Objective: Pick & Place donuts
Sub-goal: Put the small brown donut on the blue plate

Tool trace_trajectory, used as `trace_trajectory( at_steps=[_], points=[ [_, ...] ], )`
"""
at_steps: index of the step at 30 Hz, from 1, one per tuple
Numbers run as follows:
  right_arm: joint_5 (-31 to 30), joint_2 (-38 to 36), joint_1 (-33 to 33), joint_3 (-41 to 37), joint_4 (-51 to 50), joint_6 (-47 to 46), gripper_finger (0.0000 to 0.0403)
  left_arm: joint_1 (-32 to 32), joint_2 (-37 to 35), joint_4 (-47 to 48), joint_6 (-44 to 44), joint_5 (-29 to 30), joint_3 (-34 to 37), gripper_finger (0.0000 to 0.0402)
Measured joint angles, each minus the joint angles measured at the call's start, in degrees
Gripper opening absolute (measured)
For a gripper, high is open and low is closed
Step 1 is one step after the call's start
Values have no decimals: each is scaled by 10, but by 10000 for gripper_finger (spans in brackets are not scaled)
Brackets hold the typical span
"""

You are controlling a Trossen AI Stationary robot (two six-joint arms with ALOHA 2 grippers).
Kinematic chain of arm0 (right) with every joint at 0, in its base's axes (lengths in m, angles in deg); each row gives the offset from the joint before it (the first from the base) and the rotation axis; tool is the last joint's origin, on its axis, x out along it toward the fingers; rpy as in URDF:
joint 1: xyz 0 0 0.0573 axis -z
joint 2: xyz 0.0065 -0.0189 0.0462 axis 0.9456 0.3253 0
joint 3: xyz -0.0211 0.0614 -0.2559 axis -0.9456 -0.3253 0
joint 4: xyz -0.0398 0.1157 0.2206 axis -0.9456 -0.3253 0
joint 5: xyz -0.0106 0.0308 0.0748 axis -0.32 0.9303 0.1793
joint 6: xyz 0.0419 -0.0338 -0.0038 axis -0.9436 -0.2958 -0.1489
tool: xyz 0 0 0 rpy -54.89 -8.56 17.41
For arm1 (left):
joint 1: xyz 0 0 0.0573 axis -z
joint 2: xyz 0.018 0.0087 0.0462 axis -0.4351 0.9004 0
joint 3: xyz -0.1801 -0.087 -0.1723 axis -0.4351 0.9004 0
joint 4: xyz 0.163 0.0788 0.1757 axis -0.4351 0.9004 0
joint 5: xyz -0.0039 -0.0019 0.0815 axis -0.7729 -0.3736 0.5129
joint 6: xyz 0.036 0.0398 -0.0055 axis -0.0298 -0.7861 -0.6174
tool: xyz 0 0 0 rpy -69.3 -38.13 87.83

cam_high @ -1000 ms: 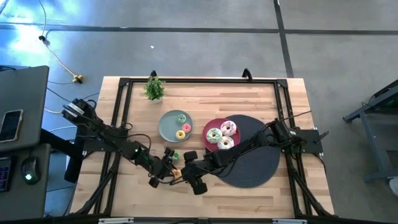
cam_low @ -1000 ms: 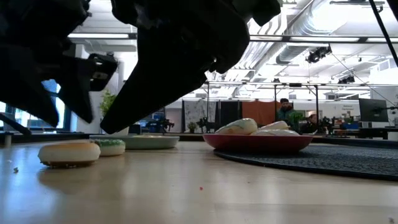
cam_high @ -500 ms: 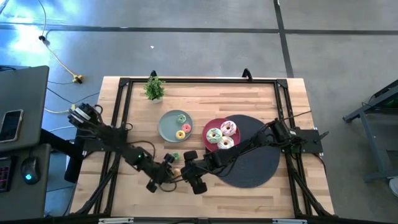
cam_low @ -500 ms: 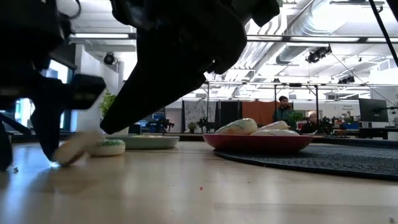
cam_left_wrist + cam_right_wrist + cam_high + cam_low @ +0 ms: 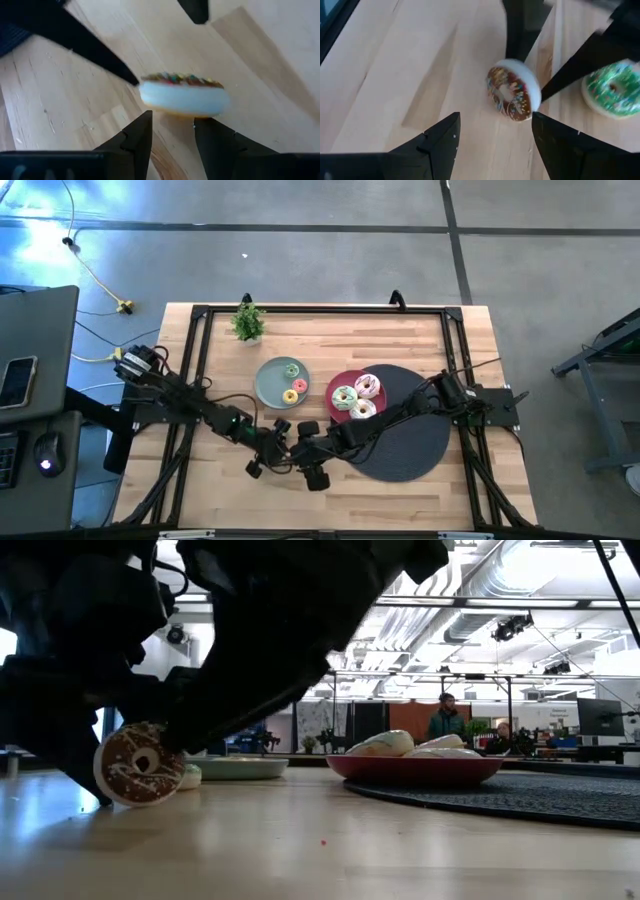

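A tiny donut (image 5: 140,762) with a pale body and brown sprinkled icing stands tilted on its rim on the table, between my two grippers; it also shows in the right wrist view (image 5: 512,92) and edge-on in the left wrist view (image 5: 184,92). My left gripper (image 5: 172,122) is open by a narrow gap, with its tips at the donut's pale side. My right gripper (image 5: 495,117) is wide open, facing the iced side. One right finger tip (image 5: 135,80) lies by the rim; whether it touches, I cannot tell. A tiny green donut (image 5: 612,90) lies flat beside it. My left gripper meets the tiny donut with its fingertips (image 5: 145,120) at the pale un-iced side (image 5: 180,107), near the lower rim, coming steeply down from the table's left. It is propped, not pinched. The donut stands tilted on its rim on the wood, icing facing away from the fingers.
A grey-green plate (image 5: 262,385) holds three tiny donuts. A red plate (image 5: 333,388) with three larger donuts sits on the edge of a dark round mat (image 5: 405,450). A small potted plant (image 5: 248,322) stands at the far edge. People stand in the room behind.
My left gripper has moved toward the table's right, closing on the right gripper, and come down to the tabletop. The tiny donut, which lay flat, has been tipped up onto its rim with its icing facing the near side, and has shifted slightly right. The right arm kept still.
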State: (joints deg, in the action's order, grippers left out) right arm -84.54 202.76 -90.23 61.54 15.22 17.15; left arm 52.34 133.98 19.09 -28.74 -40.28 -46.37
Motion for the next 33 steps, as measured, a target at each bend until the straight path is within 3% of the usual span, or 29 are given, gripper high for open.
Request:
trace_trajectory(
  at_steps=[5, 13, 17, 27, 33],
  points=[
    [-5, 11, 15, 0, 42, 0, 236, 1, -1, 2, 0, 0, 0, 138],
    [3, 12, 39, 0, 32, 0, 236, 1, -1, 0, 0, -2, 0, 138],
    [47, 13, 44, 0, 41, 0, 236, 1, -1, -1, 0, 2, 0, 138],
    [54, 14, 42, 0, 41, -20, 234, 1, -1, -5, 3, 24, 1, 138],
    [53, 14, 46, 0, 30, -84, 178, 0, -1, -4, 23, 34, 1, 138]
  ],
)
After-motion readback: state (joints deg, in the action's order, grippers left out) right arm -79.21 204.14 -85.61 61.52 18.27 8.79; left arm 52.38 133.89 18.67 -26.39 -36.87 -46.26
